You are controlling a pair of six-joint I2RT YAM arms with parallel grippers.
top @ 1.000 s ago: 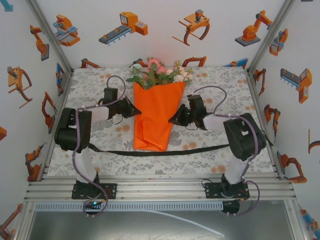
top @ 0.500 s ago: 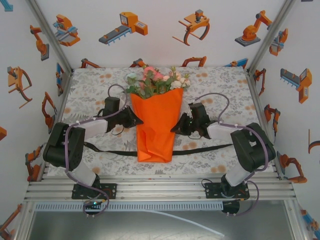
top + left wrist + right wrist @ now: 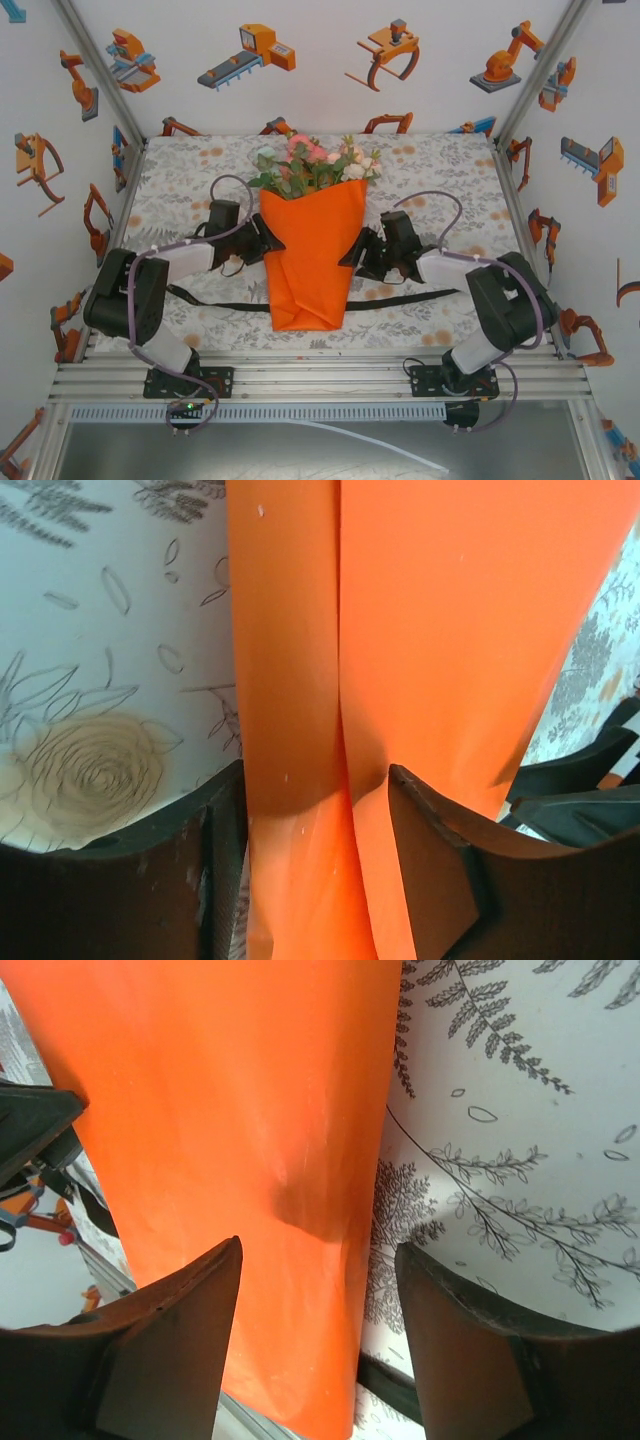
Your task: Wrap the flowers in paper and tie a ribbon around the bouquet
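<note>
Top cam: the bouquet lies mid-table, with the flowers toward the far wall and the narrow end toward the arms. The orange paper is folded round the stems as a cone. The black ribbon lies flat across the table and passes under the lower part of the cone; it is not tied. The left fingers are at the cone's left edge and the right fingers at its right edge, approx. level w/ each other.

Left wrist cam: the left fingers stand apart, w/ a folded flap of paper between them. The flap reaches both of them, but I see no squeeze on it, so I judge it is not clamped. A long seam runs down the sheet just there.

Right wrist cam: the right fingers are apart too. The paper's right edge lies between them w/ bare table beside it, and nothing is pinched.

Risks, as I judge them: w/ both sides loose, nothing holds the wrap, so the paper may spring open at the seam before the ribbon goes round. If an arm pulls back and a finger catches the flap, the cone can unfold, or the whole bouquet can slide off the ribbon. The ribbon is thin and flat on the table, so a grab at it may pinch paper as well, esp. near the cone. A tug on one end only would drag it out from under.
</note>
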